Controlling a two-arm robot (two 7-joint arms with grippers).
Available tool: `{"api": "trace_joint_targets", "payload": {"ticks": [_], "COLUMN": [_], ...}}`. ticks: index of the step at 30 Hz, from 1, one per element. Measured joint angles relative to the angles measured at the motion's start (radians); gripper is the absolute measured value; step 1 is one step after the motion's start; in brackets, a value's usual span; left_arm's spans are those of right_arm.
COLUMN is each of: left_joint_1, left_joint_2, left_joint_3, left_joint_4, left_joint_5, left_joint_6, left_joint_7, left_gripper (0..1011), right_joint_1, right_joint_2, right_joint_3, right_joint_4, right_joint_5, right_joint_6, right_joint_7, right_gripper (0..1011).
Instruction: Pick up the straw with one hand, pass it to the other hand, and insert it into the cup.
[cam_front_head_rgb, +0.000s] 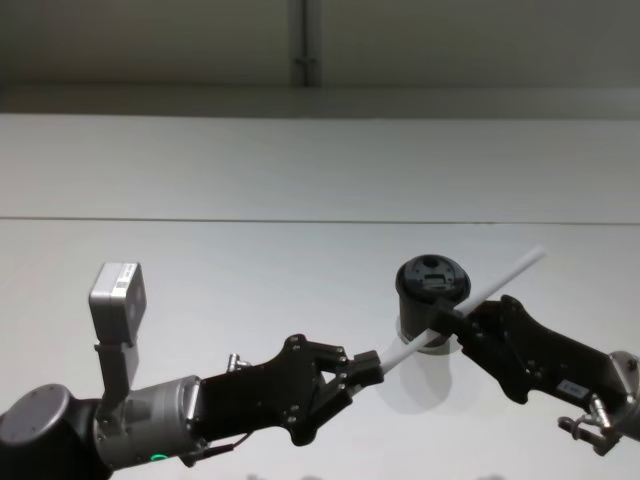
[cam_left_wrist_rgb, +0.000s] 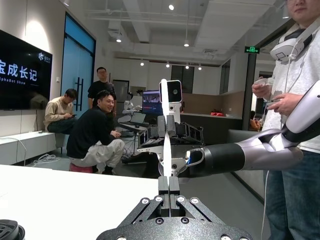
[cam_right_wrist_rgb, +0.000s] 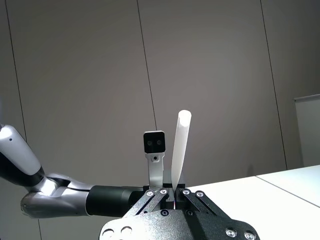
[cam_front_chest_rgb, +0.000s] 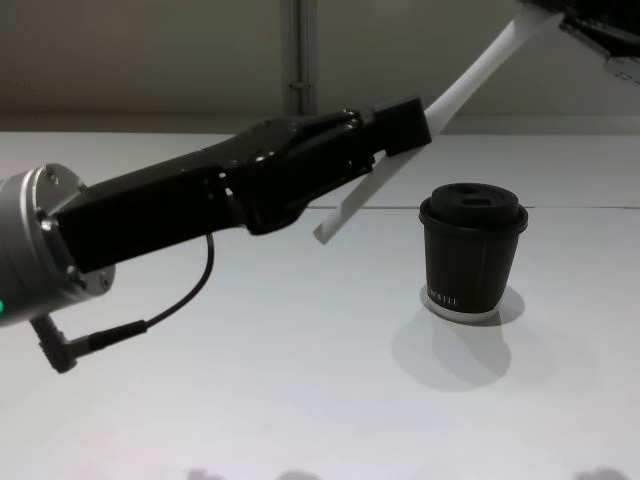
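Left hand (cam_front_head_rgb: 374, 363), right hand (cam_front_head_rgb: 448, 319) clamp straw (cam_front_head_rgb: 500, 280), tilted up-right.

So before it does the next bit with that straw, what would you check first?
1. Left gripper shut on the straw: ok.
2. Right gripper shut on it too, farther up: ok, so either could probably let go safely.
3. Straw off the table and unbent: ok.
4. Cup upright, lid on: ok.
5. Hole in the lid wide enough for the straw: cannot tell.
6. Straw lined up over the cup: not ok; it is slanted, and its lower end hangs beside the cup on the left.
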Motion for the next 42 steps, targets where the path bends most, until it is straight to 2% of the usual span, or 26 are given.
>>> {"api": "trace_joint_targets", "payload": {"ticks": [12,15,28,29,30,32,42], "left_joint_1": [0.0,0.0,0.0,0.0,0.0,0.0,0.0], "left_joint_2": [0.0,0.0,0.0,0.0,0.0,0.0,0.0], "left_joint_3": [0.0,0.0,0.0,0.0,0.0,0.0,0.0], "left_joint_4": [0.0,0.0,0.0,0.0,0.0,0.0,0.0], "left_joint_5": [0.0,0.0,0.0,0.0,0.0,0.0,0.0], "left_joint_6": [0.0,0.0,0.0,0.0,0.0,0.0,0.0], "left_joint_7": [0.0,0.0,0.0,0.0,0.0,0.0,0.0], "left_gripper": [0,42,419,478,478,564,869], "right_joint_1": [0.0,0.0,0.0,0.0,0.0,0.0,0.0], "right_joint_2": [0.0,0.0,0.0,0.0,0.0,0.0,0.001], "right_joint_3": [0.0,0.0,0.0,0.0,0.0,0.0,0.0], "right_joint_4": [0.0,0.0,0.0,0.0,0.0,0.0,0.0], "right_joint_5": [0.0,0.001,0.0,0.0,0.0,0.0,0.0], "right_joint_6": [0.0,0.0,0.0,0.0,0.0,0.0,0.001], "right_joint_7": [0.0,0.0,0.0,0.0,0.0,0.0,0.0], "right_gripper": [12,11,12,11,12,12,12]}}
